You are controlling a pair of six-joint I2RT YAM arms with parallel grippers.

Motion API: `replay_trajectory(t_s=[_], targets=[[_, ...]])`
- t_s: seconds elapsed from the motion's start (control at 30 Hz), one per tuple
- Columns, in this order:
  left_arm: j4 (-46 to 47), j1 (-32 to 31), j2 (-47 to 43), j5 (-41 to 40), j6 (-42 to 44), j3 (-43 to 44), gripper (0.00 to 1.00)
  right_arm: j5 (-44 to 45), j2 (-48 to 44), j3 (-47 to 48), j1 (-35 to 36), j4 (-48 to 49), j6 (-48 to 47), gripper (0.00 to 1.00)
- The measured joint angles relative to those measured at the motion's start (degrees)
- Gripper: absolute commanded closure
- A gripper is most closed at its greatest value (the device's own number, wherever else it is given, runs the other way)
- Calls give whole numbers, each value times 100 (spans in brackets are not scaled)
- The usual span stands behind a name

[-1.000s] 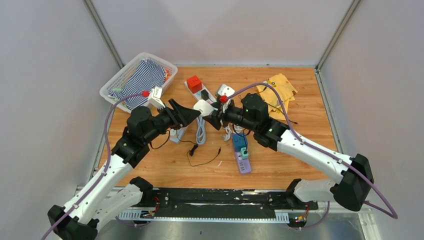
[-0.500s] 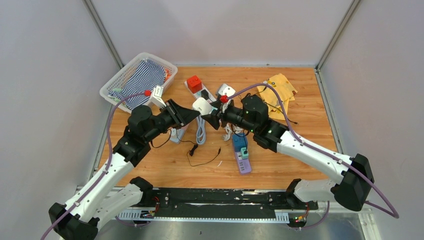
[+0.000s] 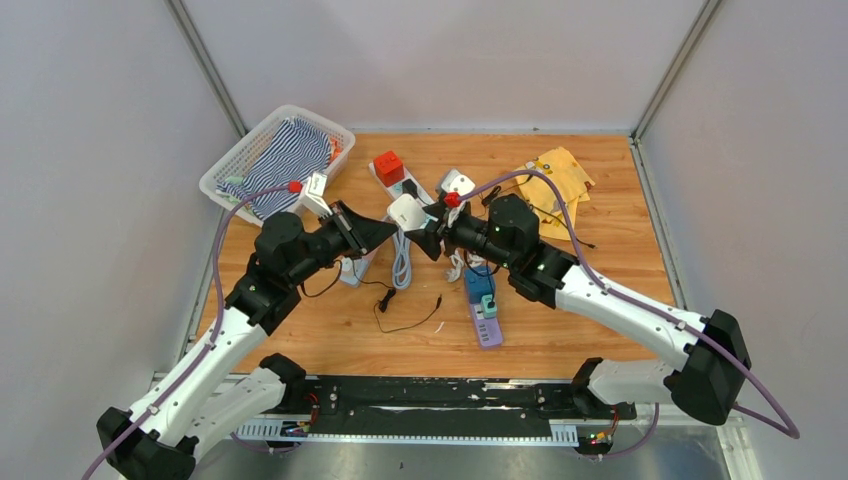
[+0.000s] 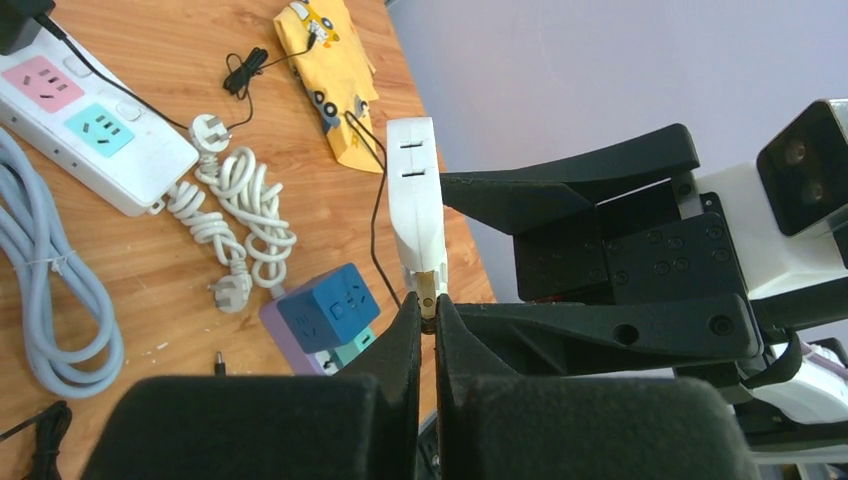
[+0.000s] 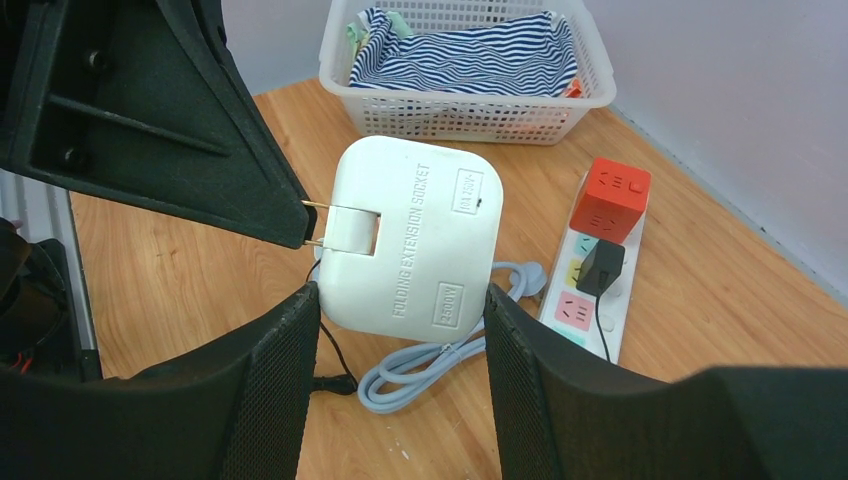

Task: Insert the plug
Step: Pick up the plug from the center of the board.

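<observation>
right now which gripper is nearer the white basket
Left. The left gripper sits right of the basket, pinching a prong of the white socket; the right gripper grips that socket farther right.

The plug unit [image 5: 410,240] is a white, rounded-square body printed FOLDING EXTENSION SOCKET, with 10A 250V and 2500W labels. Two metal prongs [image 5: 318,225] project from a recess in one edge and are pinched at the tips of the left fingers [image 5: 200,130]. The right fingers [image 5: 270,370] clamp two opposite edges. The unit is held off the bench [image 5: 700,300], just beside the near end of the power strip [image 5: 580,305].
</observation>
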Motion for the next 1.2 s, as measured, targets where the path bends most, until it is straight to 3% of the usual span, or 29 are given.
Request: replay_trajectory(t_s=[0.1, 0.17, 0.37, 0.43, 0.63, 0.8, 1.0, 1.2], targets=[[0, 0, -44, -2, 125, -57, 100, -7, -17, -70, 0, 61, 48, 63], [0, 0, -57, 7, 208, -66, 100, -9, -39, -105, 9, 81, 90, 56], [37, 0, -81, 109, 658, -66, 100, -35, -131, -105, 9, -85, 186, 10], [37, 15, -87, 160, 859, -66, 100, -109, -212, -101, 9, -269, 205, 1], [-13, 26, -94, 564, 1471, -61, 100, -535, -704, -101, -96, -728, 284, 0], [-92, 26, -92, 1075, 1906, 15, 100, -1574, -1069, -79, -656, -715, 721, 1], [-81, 26, -94, 1637, 2173, 225, 100, -3060, -820, -28, -1578, -369, 1818, 0], [-37, 26, -116, 2037, 2264, 415, 100, -4015, -396, -28, -1718, 332, 2769, 0]])
